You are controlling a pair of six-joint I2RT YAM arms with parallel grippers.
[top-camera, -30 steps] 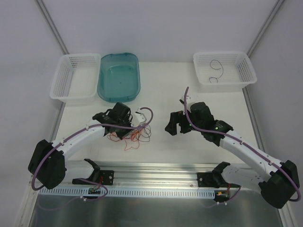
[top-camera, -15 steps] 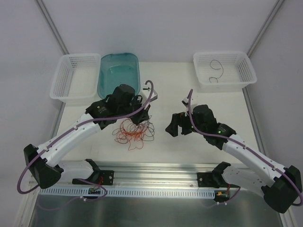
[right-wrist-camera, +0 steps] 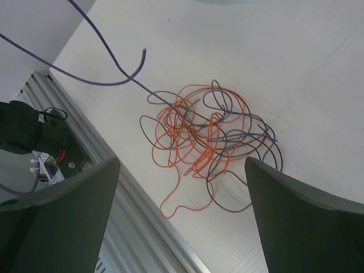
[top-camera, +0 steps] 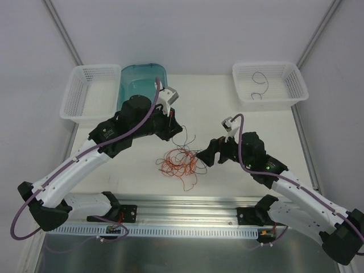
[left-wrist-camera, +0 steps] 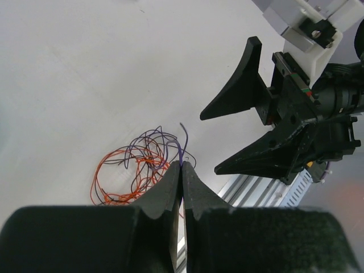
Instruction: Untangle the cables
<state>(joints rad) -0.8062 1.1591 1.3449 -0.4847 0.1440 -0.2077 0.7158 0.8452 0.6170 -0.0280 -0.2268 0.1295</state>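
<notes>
Left gripper (left-wrist-camera: 181, 167), pressed shut on a dark purple wire (left-wrist-camera: 181, 147), holds it above the light, limp cables (top-camera: 179, 162) tangled mid-table (top-camera: 256, 128). The right gripper (top-camera: 209, 152), spread wide just right of them, would best pinch one orange loop (right-wrist-camera: 170, 210).

No legible writing

No text, label, brand, number or sign can be read in any of the 3 views.
</notes>
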